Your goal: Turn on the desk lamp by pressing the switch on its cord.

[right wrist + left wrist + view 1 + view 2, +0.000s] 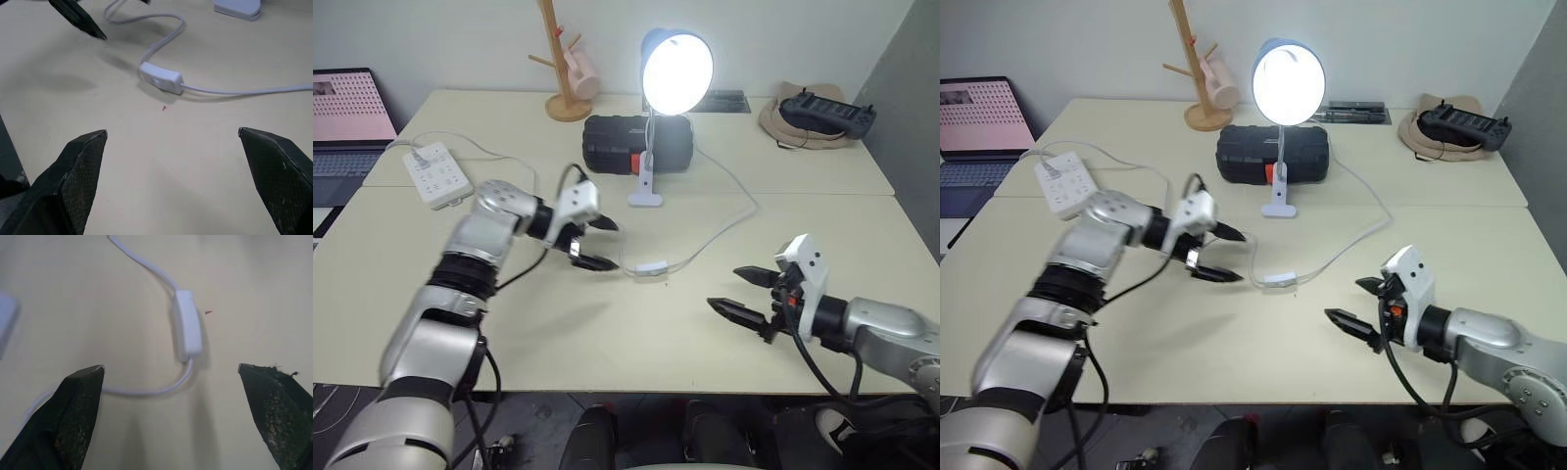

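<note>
Pale cream tabletop (pixel 607 343), two slabs butted along a seam, against a light wall. At ten o'clock, a laptop (pixel 347 117) with a pink screen, cut off by the edge; nearer, a white power strip (pixel 437 174). At twelve, a wooden mug tree (pixel 563 69) with a pink cup, and a black case (pixel 626 144) behind the lamp. At two, a black controller (pixel 825 113) on a tan hat.

Desk lamp (pixel 674 69) lit, blue dome shade tilted forward, bulb glaring white, thin stem down to a small white base at centre-rear. Cord (pixel 734 211) looping from the base out to three o'clock and back to the switch (pixel 649 266), a small white block lying flat mid-table.

Left gripper (pixel 595 243) spread wide, just at nine o'clock of the switch, apart from it. Right gripper (pixel 741 292) spread too, hovering at four o'clock, well apart.

Bulb detail lost in glare; the switch's button too small to read.
</note>
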Robot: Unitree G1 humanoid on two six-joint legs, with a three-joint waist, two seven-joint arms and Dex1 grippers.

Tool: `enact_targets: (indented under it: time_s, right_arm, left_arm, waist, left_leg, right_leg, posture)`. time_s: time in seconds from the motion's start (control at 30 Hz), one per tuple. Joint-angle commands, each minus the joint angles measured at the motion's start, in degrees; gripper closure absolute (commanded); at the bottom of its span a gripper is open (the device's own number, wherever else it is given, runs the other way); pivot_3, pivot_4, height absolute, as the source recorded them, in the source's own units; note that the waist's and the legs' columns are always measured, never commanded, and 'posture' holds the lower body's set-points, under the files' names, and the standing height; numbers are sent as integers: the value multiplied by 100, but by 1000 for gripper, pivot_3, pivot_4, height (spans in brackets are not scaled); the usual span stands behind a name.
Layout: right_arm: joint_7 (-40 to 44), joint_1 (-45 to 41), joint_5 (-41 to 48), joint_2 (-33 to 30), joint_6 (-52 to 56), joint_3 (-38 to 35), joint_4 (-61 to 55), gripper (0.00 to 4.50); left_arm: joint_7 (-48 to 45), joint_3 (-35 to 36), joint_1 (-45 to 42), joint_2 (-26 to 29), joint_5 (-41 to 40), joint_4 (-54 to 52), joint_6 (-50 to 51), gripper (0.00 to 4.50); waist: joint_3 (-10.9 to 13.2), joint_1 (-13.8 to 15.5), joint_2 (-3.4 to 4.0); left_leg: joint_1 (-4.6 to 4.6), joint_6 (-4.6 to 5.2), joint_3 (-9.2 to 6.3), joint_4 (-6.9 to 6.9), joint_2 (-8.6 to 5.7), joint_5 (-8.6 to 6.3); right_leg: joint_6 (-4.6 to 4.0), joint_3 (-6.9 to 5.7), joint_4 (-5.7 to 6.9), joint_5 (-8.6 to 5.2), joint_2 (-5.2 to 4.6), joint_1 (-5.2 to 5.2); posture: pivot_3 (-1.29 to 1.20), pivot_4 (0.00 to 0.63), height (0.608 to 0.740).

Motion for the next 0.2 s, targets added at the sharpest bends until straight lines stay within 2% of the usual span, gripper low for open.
enact_targets:
  time_s: [0.03,0.2]
  right_arm:
    - [531,-166,-301,-281,-200,-379,196,0]
    - [842,-289,-639,-249,-285,-393,556,0]
  left_arm:
    - [225,476,93,404,-96,-277,234,31]
    - [419,846,598,730,-208,-692,532,31]
  waist:
    - [0,2,0]
    - [0,2,0]
  left_leg:
    - [0,0,-1,1,0,0]
    - [0,0,-1,1,1,0]
  right_leg:
    - [0,-1,0,0,0,0]
    - [0,0,0,0,-2,2]
  posture:
    - [0,150,740]
    - [0,150,740]
